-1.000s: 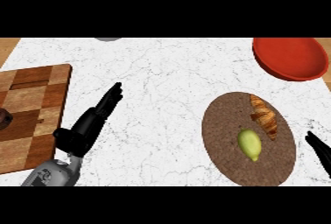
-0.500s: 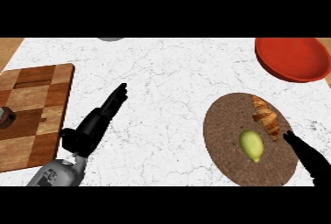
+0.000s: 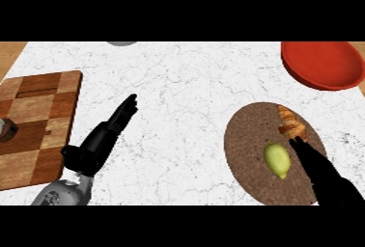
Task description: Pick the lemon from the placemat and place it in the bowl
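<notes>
Lemon (image 3: 277,160) lies on the placemat (image 3: 246,144), long axis running roughly toward and away from the robot. Right hand (image 3: 322,173) sits just right of it, fingers straight, holding nothing. Left hand (image 3: 107,135) well apart, fingers straight. Bowl (image 3: 322,64) beyond.

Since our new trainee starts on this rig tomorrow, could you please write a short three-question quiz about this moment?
1. True or false: the lemon already lies in the red bowl.
2. What lies on the placemat beside the lemon? A) croissant B) spoon C) cup
3. Which hand is beside the lemon, fingers straight?

Key
1. False: it lies on the placemat.
2. A, the croissant.
3. The right hand; the left hand is over the counter near the cutting board.
</notes>
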{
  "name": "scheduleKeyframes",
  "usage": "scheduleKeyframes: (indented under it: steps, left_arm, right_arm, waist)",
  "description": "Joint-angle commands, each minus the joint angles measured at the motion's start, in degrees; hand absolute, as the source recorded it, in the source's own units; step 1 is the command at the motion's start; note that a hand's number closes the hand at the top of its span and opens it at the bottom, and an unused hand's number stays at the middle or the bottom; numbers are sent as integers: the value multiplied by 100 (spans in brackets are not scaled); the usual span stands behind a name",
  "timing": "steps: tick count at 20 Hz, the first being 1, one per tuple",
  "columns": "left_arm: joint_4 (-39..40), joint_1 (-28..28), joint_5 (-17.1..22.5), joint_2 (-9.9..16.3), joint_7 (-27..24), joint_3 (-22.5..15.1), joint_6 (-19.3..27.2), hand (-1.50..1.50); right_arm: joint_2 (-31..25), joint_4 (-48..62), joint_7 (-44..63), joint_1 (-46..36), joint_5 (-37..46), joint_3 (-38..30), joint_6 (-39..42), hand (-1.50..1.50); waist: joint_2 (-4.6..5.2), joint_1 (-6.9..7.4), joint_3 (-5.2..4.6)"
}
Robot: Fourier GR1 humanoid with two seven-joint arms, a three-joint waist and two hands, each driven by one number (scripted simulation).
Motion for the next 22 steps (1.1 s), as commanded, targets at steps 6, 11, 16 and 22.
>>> scheduleKeyframes:
  steps: [6,11,16,22]
  left_arm:
    - [-24,-74,-365,-413,255,205,-120,0]
    - [24,56,-436,-511,108,358,-277,0]
    - [-234,273,-404,-390,272,659,-660,0]
    - [134,-56,-716,-775,148,720,-662,0]
  right_arm:
    - [726,613,-372,-26,1179,186,-665,-150]
    - [886,914,-562,144,1665,48,-1175,-150]
    - [1247,1200,-414,-73,1986,61,-991,-150]
    - [1358,2371,-1084,-592,1431,-644,-1116,-150]
  waist:
    - [-1,-26,5]
    - [-1,-29,5]
    - [-2,-6,3]
    - [5,-8,4]
